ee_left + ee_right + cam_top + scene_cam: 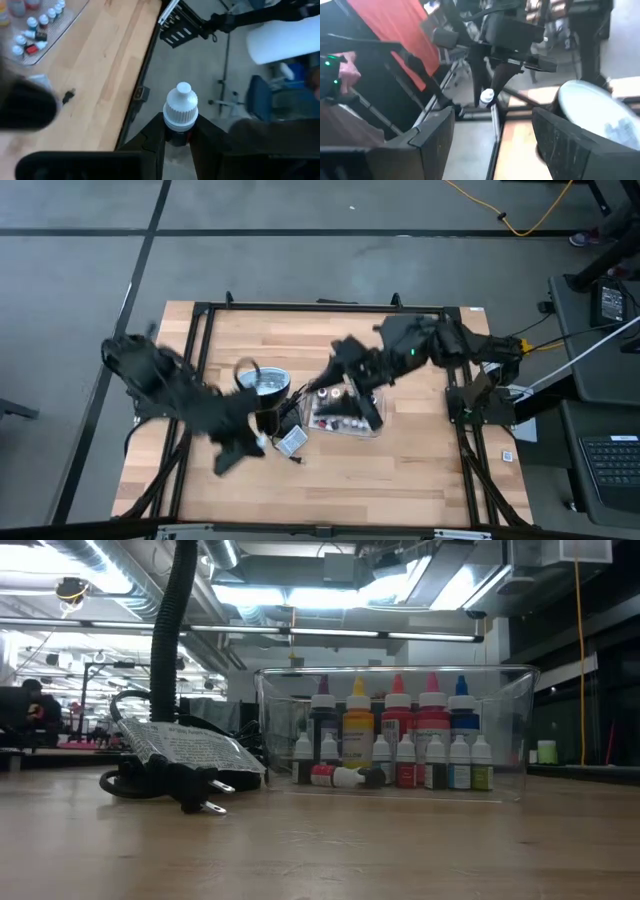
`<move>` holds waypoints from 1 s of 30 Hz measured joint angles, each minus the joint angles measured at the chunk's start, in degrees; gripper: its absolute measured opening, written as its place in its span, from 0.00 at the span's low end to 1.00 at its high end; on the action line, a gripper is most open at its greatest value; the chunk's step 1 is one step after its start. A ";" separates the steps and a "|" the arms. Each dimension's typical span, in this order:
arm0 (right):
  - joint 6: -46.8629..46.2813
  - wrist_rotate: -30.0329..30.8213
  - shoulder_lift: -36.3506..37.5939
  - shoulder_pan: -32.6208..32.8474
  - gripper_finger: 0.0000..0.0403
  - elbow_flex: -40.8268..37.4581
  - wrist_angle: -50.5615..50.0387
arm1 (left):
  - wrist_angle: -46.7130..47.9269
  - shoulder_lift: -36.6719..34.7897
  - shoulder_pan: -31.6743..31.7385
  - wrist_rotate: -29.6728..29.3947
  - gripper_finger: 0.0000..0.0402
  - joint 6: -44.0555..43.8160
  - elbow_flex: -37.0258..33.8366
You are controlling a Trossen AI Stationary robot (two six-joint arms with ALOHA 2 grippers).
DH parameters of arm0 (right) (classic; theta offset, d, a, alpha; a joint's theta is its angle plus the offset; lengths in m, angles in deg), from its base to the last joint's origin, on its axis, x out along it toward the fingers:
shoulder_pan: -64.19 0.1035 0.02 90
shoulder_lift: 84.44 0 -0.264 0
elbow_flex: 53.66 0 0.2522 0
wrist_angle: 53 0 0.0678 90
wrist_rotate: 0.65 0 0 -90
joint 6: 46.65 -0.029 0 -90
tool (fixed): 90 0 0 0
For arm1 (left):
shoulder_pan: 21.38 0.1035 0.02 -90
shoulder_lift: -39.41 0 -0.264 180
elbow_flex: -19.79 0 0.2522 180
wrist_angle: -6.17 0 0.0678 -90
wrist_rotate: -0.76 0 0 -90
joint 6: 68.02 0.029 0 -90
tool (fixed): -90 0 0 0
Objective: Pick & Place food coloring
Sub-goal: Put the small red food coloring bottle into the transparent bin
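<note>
My left gripper (178, 131) is over the table's near left part (250, 448), shut on one small food coloring bottle (181, 107) with a white ribbed cap. In the right wrist view that bottle (487, 96) shows at the tip of the left fingers. The other food coloring bottles (400, 740) stand in the clear tray (372, 420), with two lying on its floor (345, 777). My right gripper (495, 145) hovers open above the tray's far left (338, 362), with nothing between its fingers. My left gripper pinches the bottle's dark body just below the cap (176, 136) between its two fingers. The white cap (182, 102) sticks out from between the fingertips. It is lifted clear of the table.
A black lamp with a round silvery head (265, 385) stands just left of the tray. Its cord's paper tag and plug (205, 802) lie on the wood near the tray. The table's black frame (200, 340) runs along the edges.
</note>
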 joint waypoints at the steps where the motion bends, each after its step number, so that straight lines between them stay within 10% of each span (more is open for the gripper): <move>1: 0.04 -0.17 0.09 -0.83 0.66 0.00 0.71 | 0.80 -1.27 1.30 1.69 0.16 0.24 0.00; 19: -0.19 -0.44 -0.35 -13.10 0.66 -0.02 5.95 | 5.35 -9.63 33.27 29.53 0.16 26.16 0.07; 30: 1.98 -4.98 -0.65 -18.52 0.66 0.01 2.03 | 5.95 -1.42 46.97 32.63 0.16 45.51 0.01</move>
